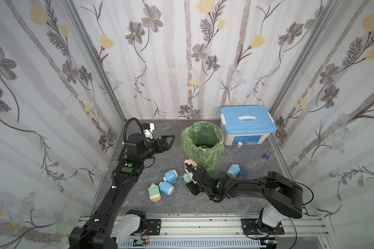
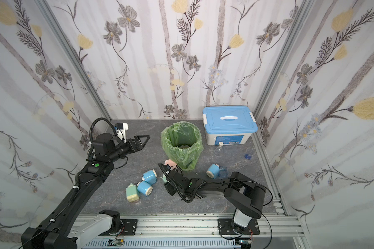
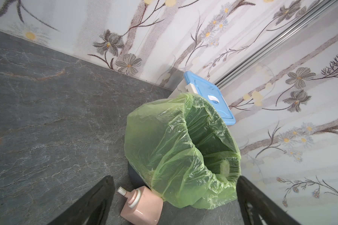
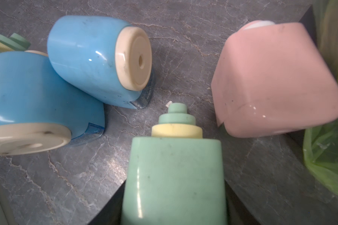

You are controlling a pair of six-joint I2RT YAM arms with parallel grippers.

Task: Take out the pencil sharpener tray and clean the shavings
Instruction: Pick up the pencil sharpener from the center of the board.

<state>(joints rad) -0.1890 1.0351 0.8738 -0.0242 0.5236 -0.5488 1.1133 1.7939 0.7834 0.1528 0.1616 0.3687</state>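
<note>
The right gripper (image 4: 174,185) is clamped on a scuffed mint-green sharpener (image 4: 174,165) with cream collar and stepped knob, one whitish shaving (image 4: 167,104) just beside the knob; the left gripper (image 3: 175,180) stands wide open.

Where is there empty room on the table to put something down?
Bare table runs along the front, between the sharpeners and the metal rail. More lies between the green bin and the left gripper. It is crowded in front of the bin, where the sharpeners bunch.

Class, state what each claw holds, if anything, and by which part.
The right claw grips the green sharpener by its body's sides; the left claw is open, empty.
</note>
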